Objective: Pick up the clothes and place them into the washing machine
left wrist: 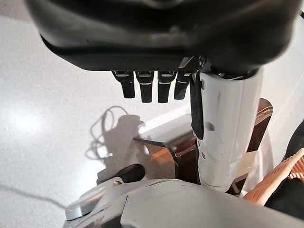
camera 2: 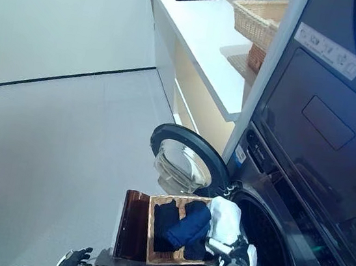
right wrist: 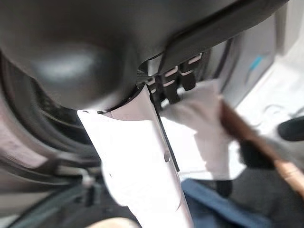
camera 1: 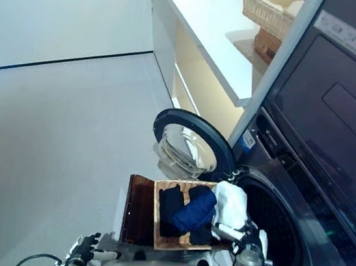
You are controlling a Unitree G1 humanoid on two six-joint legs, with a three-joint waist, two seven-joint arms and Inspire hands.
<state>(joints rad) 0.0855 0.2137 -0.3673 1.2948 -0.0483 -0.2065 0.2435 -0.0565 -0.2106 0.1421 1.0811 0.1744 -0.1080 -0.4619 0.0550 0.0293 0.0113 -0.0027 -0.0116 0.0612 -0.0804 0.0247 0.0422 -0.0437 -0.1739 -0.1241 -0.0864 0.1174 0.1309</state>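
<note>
We see our right hand [camera 1: 238, 233] low at the right, raised over the right edge of the wicker laundry basket [camera 1: 156, 225], just in front of the washing machine's drum opening [camera 1: 273, 234]. In the right wrist view its fingers [right wrist: 173, 85] reach down onto a white cloth [right wrist: 199, 128], and the white-covered thumb runs alongside; we read the hand as open at that cloth. From the head views the white cloth [camera 1: 231, 202] sits bunched on the basket's right rim, touching the hand and next to the drum opening, not inside it.

Our left hand [camera 1: 83, 252] hangs low at the bottom left, well apart from the basket, above the pale floor [camera 1: 50, 155]. In its own wrist view the fingers [left wrist: 142, 88] hang straight and relaxed with the white thumb beside them, holding nothing.

The basket holds dark clothes: a navy blue garment [camera 1: 195, 209] lies across the middle, with black garments [camera 1: 169, 212] beneath and to its left. A dark brown panel [camera 1: 136, 209] lies flat against the basket's left side.

The round washer door [camera 1: 186, 148] stands swung open to the left of the drum, its glass bowl facing us. Above the washer is a second dark appliance [camera 1: 339, 108] with a white label strip [camera 1: 351, 39] bearing print too small for us to read. On the white counter [camera 1: 205, 25] behind stands another wicker basket [camera 1: 270, 7].
</note>
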